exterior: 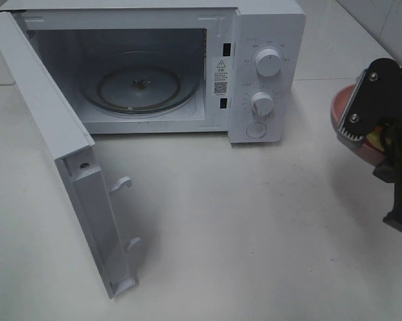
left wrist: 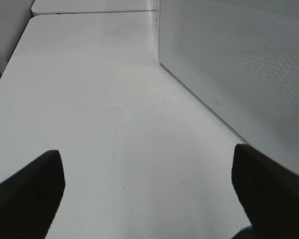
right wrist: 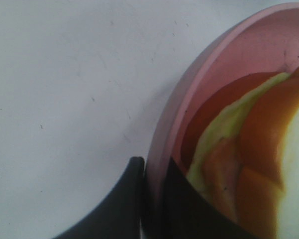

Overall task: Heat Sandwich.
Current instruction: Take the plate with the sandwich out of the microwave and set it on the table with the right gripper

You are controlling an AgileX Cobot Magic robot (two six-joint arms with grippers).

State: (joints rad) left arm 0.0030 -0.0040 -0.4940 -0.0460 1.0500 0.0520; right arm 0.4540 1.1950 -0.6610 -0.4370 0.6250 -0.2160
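I have the right pincer (right wrist: pixel 151 199) clamped on the rim of the pink plate (right wrist: pixel 189 94), one finger (right wrist: pixel 119 204) outside the rim and the other inside, just beside the food. The sandwich (right wrist: pixel 258 164) lies on that plate; from the wrist camera I see orange-tan crust and a yellow-green layer, though it is so close and blurred that I cannot make out its full shape. In the high view the plate (exterior: pixel 339 107) sits at the right edge, well apart from the microwave (exterior: pixel 267 40), mostly hidden behind my right arm. The microwave door (exterior: pixel 50 127) stands swung wide, showing the glass turntable (exterior: pixel 139 85) inside. My left pincer (left wrist: pixel 149 184) has its jaws spread wide over the bare white desk (left wrist: pixel 89 99), holding nothing.
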